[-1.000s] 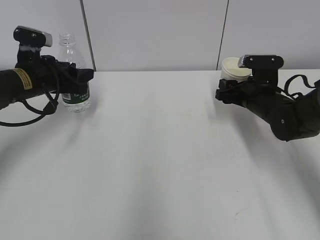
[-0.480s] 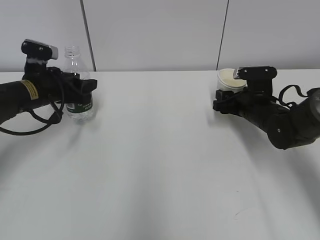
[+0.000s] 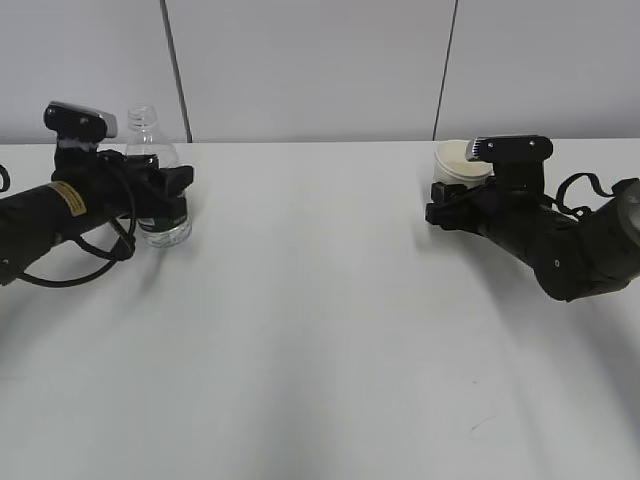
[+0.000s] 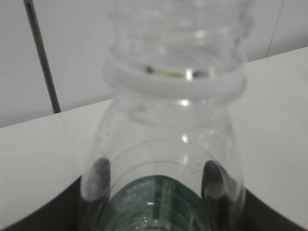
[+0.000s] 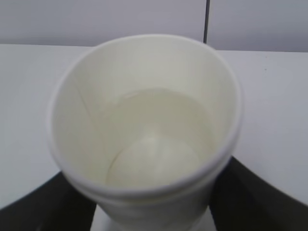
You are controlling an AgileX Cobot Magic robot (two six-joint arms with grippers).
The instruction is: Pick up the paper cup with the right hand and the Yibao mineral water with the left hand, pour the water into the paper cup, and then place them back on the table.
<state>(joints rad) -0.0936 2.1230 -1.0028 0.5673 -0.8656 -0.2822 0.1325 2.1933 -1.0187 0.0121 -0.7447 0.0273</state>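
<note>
Left fingers (image 3: 172,188) clasp the bottle (image 3: 155,180); right fingers (image 3: 445,198) seemingly clasp the water-filled cup (image 5: 144,130) near the counter (image 3: 320,320).

Even soft light; faint shadows on table (image 3: 320,330); wrist views blurry.

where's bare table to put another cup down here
The wide white table between the bottle on the left and the paper cup on the right is bare, as is the whole near side. Crowded only around each arm's end effector.

The paper cup (image 3: 462,163) base, perhaps resting, is hidden.
</note>
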